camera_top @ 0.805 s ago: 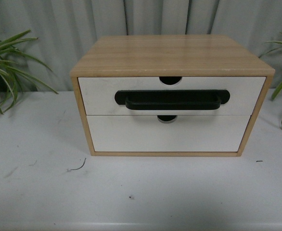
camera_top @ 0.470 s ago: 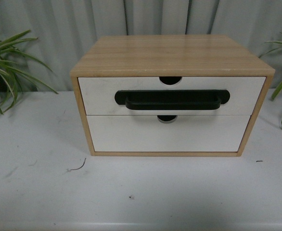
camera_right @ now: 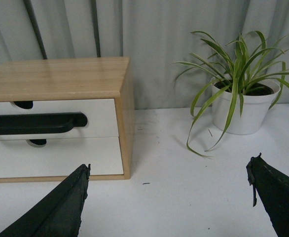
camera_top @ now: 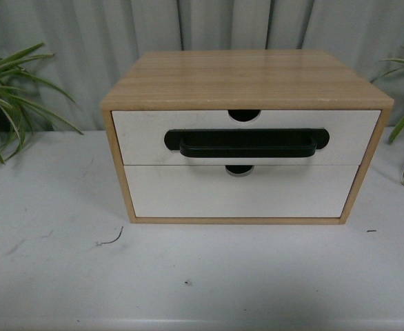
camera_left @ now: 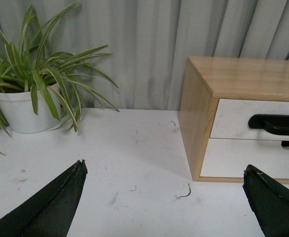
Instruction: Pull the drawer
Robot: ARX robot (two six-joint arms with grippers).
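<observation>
A wooden cabinet (camera_top: pixel 247 77) stands on the white table (camera_top: pixel 64 276). Its upper drawer (camera_top: pixel 140 134) is white-fronted, shut flush, with a long black bar handle (camera_top: pixel 247 143) and a semicircular notch (camera_top: pixel 244 115) in its top edge. Neither arm shows in the front view. My left gripper (camera_left: pixel 164 170) hangs open over the table to the cabinet's left, well short of the drawer (camera_left: pixel 238 118). My right gripper (camera_right: pixel 168 170) is open too, off the cabinet's right front corner, clear of the handle (camera_right: pixel 36 123).
Below sits a plain white drawer front (camera_top: pixel 188 193) with no handle. A potted plant (camera_left: pixel 28 106) stands left of the cabinet and another potted plant (camera_right: pixel 243 106) right of it. Grey curtain (camera_top: pixel 71 41) hangs behind. A small dark scrap (camera_top: pixel 111 239) lies on the table.
</observation>
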